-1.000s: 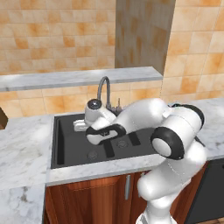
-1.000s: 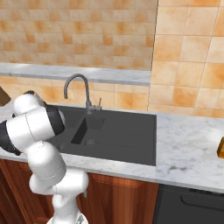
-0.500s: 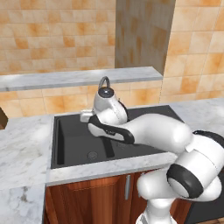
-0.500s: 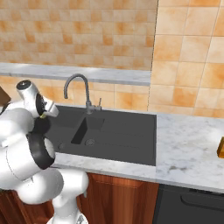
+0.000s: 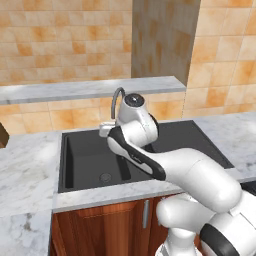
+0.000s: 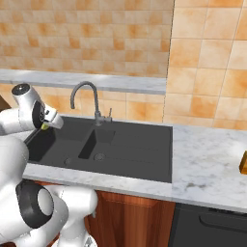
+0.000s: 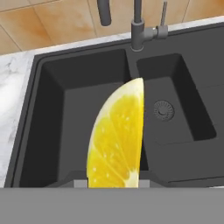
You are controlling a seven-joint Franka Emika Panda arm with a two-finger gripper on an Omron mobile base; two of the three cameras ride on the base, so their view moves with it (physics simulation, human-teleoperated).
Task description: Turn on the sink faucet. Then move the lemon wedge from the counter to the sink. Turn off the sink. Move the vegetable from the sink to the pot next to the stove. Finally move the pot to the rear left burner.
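Note:
My gripper [image 6: 47,123] is shut on the lemon wedge [image 7: 116,140], a bright yellow slice that stands upright between the fingers in the hand view. It hangs above the left basin of the black sink [image 7: 52,113], near its back wall. The same sink [image 5: 90,150] lies below my hand in the left base view. The dark gooseneck faucet [image 6: 84,91] stands behind the basins with its small lever [image 7: 164,17] to the right of the stem. A round drain [image 7: 164,109] shows in the right basin. The marble counter [image 6: 207,159] surrounds the sink.
A marble ledge [image 5: 90,90] runs along the tiled wall behind the faucet. A brown wooden object [image 6: 243,163] sits at the counter's far right edge. My arm's white links [image 5: 190,175] cross the sink's front right. A dark appliance front [image 6: 212,224] sits under the counter on the right.
The hand has stayed above the sink's left side with the wedge held. The arm's elbow and upper links have swung round and lowered toward the front right.

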